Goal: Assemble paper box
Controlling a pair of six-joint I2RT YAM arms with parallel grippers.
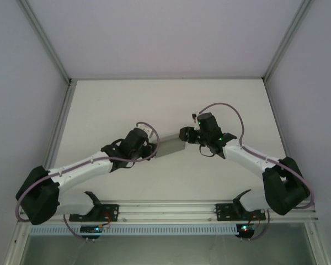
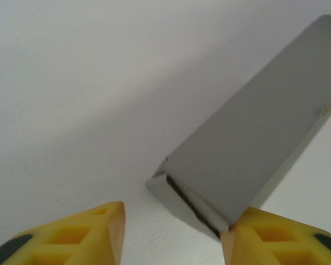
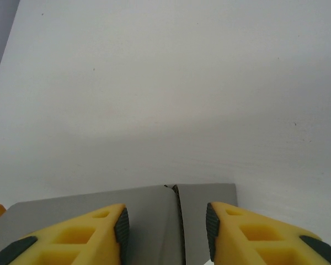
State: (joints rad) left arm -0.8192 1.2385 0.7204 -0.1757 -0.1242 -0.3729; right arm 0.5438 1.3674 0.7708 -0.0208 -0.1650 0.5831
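Grey box (image 1: 171, 146) at table (image 1: 154, 105) centre, jaws at each end. Left jaws apart, box's end corner just beside one finger (image 2: 265, 240). Right jaws apart over box's other end, seam (image 3: 179, 221) between fingers (image 3: 83, 232), clear of both.

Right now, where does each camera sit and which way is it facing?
Top external: fixed above and behind the arms, looking down at the white table; both arms show, left gripper and right gripper at either end of the grey cardboard paper box.
Left wrist: on the left wrist, facing along the table at the box's end; its yellow fingers at the bottom.
Right wrist: on the right wrist, facing over the box and table; its yellow fingers at the bottom.
Shared: all three see box and table.
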